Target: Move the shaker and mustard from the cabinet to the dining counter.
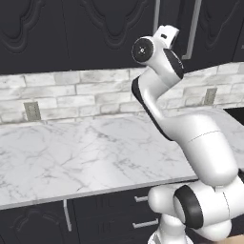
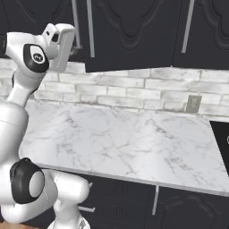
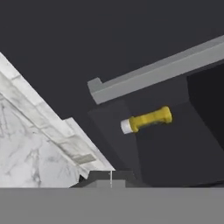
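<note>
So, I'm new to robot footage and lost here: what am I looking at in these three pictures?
It is a white robot arm in a rendered kitchen. Two pictures come from cameras behind it, left and right, looking over a marble worktop with a brick backsplash, under a black wall cabinet. The third comes from a camera on the hand, raised to that cabinet. It looks into the open cabinet, where a yellow mustard bottle sits behind a silver door handle. The hand is shut and holds nothing.
</note>
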